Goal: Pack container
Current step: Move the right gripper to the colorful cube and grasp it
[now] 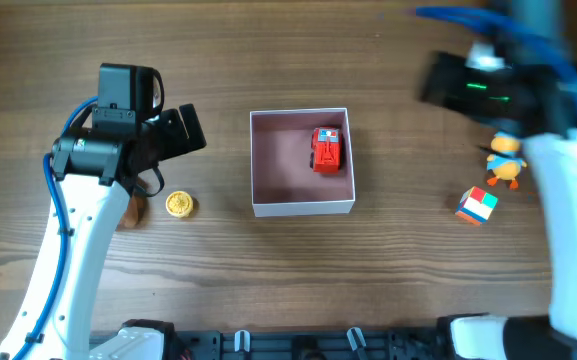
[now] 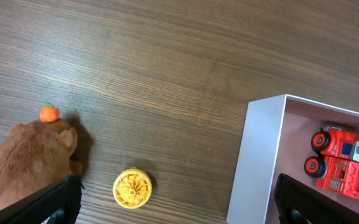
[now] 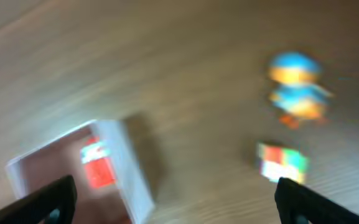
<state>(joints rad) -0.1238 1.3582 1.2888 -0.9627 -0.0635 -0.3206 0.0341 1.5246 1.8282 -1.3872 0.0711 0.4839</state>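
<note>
My left gripper point(image 2: 179, 202) hangs with fingers spread above the table point(image 2: 167, 74), behind a yellow disc point(image 2: 132, 188) and left of the container point(image 1: 301, 208) at mid-table. A red truck point(image 1: 326, 150) lies near its right wall. My right gripper point(image 3: 179, 199), blurred, is also spread. My arm half hides the brown plush point(image 2: 23, 165) overhead, but the left wrist view shows it plainly.

A red truck point(image 1: 326, 150), white-walled pink container point(image 1: 303, 208), yellow disc point(image 1: 179, 205), brown bear point(image 2: 23, 168) and multicoloured cube point(image 1: 477, 206) are pictured.
</note>
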